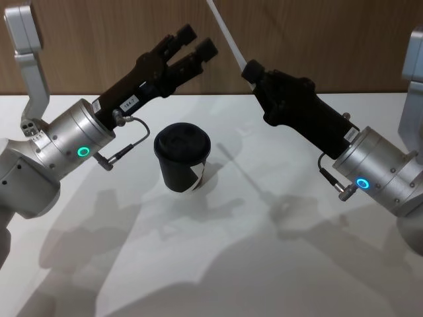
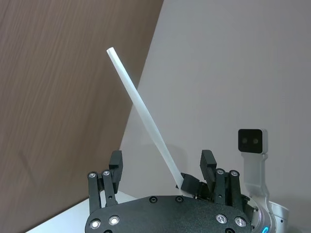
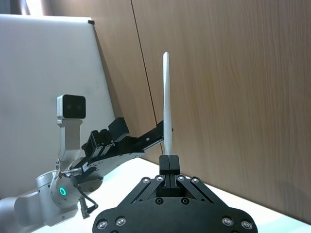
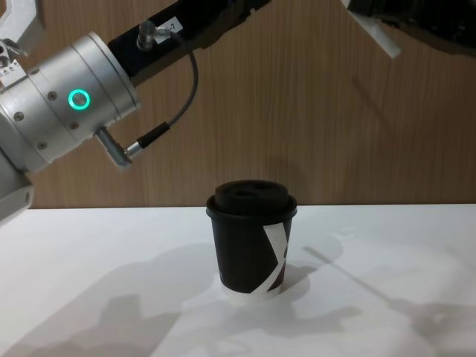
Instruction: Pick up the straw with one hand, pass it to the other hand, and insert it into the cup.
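My right gripper (image 1: 250, 70) is raised above the table and shut on the lower part of the thin white straw (image 1: 226, 30), which slants up and back from it. In the right wrist view the straw (image 3: 165, 107) stands straight up out of the closed jaws (image 3: 168, 160). My left gripper (image 1: 197, 41) is open, level with the straw and a short way to its left, not touching it. In the left wrist view the straw (image 2: 143, 119) lies beyond the spread fingers (image 2: 115, 165). The black lidded cup (image 1: 182, 158) stands upright on the table below and between both arms, and its white stripe faces the chest view (image 4: 251, 238).
The white table (image 1: 264, 251) stretches around the cup. A brown wooden wall (image 1: 317, 39) rises close behind both grippers. The short lower end of the straw (image 4: 375, 33) sticks out under the right gripper, high above and to the right of the cup.
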Robot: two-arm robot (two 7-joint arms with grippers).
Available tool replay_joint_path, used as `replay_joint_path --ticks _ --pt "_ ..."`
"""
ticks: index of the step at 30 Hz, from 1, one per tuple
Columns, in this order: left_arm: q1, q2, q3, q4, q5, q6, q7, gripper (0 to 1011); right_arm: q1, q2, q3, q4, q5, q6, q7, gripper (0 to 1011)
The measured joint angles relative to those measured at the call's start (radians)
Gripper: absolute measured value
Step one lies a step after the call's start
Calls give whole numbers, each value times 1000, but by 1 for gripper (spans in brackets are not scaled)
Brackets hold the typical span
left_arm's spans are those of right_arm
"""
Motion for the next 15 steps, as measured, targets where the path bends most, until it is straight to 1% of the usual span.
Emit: replay_joint_path --ticks 10,15 --pt "-28 -13 10 37 -30 16 -23 1000 0 0 0 0 0 0 0 0" --pt "-51 -26 19 70 -49 26 -45 1000 0 0 0 0 0 0 0 1"
